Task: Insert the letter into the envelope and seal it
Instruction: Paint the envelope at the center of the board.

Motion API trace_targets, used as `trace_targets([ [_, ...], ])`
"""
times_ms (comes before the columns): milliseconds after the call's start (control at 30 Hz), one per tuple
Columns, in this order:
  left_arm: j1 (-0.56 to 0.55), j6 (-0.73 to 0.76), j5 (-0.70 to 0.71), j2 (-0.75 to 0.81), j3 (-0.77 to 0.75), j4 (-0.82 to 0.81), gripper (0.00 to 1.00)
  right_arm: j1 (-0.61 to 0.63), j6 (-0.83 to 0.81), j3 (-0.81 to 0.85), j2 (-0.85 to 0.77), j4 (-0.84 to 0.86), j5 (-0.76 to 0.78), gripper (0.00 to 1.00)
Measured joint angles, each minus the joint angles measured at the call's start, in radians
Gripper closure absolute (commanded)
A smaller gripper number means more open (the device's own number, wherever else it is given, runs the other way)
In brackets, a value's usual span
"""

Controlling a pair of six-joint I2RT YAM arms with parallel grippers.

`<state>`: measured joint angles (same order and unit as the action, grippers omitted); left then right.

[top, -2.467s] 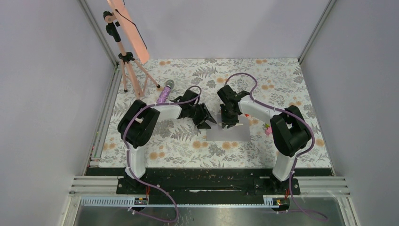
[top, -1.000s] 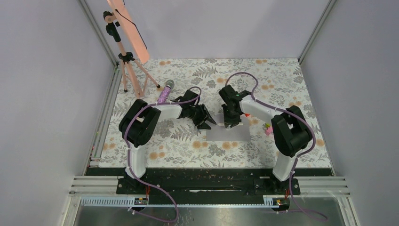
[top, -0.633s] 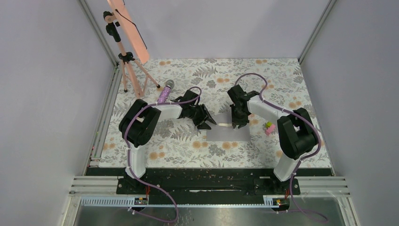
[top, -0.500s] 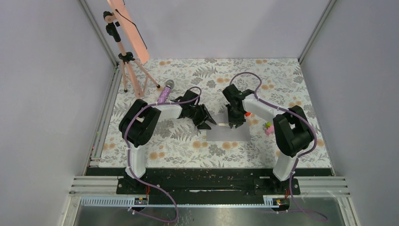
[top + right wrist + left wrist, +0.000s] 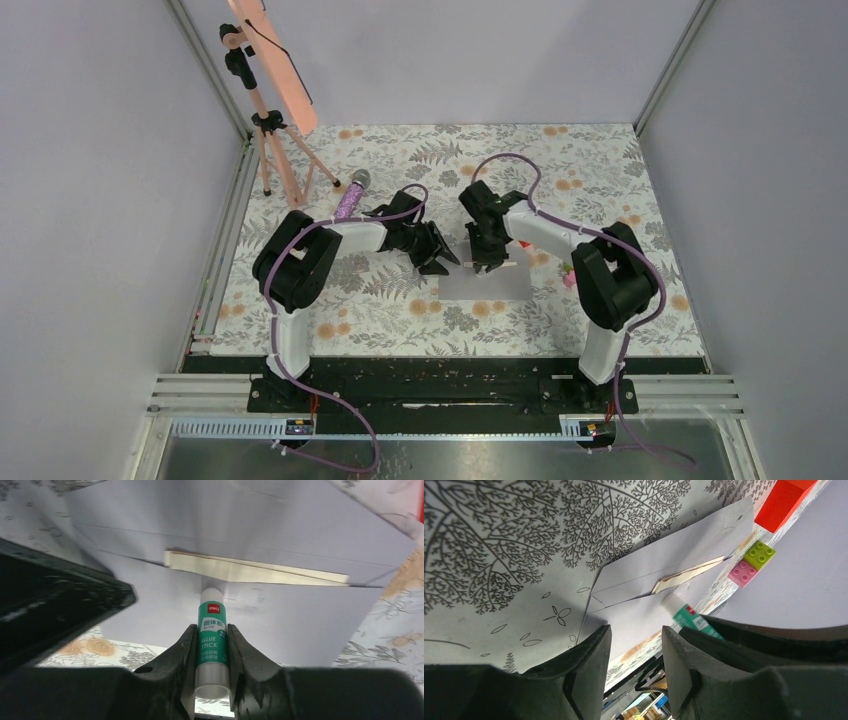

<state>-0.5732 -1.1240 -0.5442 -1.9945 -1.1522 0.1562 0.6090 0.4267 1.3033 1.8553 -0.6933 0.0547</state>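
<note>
The grey-lilac envelope (image 5: 483,284) lies flat mid-table with its flap open toward the far side. The cream letter (image 5: 250,570) sits inside, only its edge showing at the mouth; that edge also shows in the left wrist view (image 5: 689,575). My right gripper (image 5: 211,631) is shut on a green-and-white glue stick (image 5: 213,640), its tip touching the envelope just below the letter's edge. In the top view the right gripper (image 5: 488,264) is over the envelope's middle. My left gripper (image 5: 634,636) is open and empty at the envelope's far-left corner (image 5: 440,263).
A red block (image 5: 784,502), a green brick (image 5: 759,555) and a pink brick (image 5: 742,573) lie just right of the envelope. A purple microphone (image 5: 350,196) and a tripod (image 5: 272,135) stand at the far left. Walls enclose the floral table.
My right gripper with the glue stick swept right along the envelope's mouth, then back left to near where it began. The left arm and the envelope have not moved.
</note>
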Motion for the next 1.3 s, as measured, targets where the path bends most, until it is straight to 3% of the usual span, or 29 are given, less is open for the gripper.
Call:
trace_targets([
  [267, 0.000, 0.000, 0.000, 0.000, 0.000, 0.000, 0.56, -0.116, -0.005, -0.117, -0.092, 0.023, 0.006, 1.00],
  [767, 0.002, -0.001, -0.005, -0.002, -0.001, 0.000, 0.56, 0.025, -0.001, 0.039, 0.025, -0.029, 0.010, 1.00],
  [1100, 0.002, -0.001, -0.005, -0.002, -0.001, 0.000, 0.56, -0.069, -0.004, -0.098, -0.077, 0.014, 0.016, 1.00],
  [1300, 0.002, -0.002, -0.006, -0.002, 0.000, -0.001, 0.56, -0.070, -0.003, -0.097, -0.078, 0.007, 0.016, 1.00],
])
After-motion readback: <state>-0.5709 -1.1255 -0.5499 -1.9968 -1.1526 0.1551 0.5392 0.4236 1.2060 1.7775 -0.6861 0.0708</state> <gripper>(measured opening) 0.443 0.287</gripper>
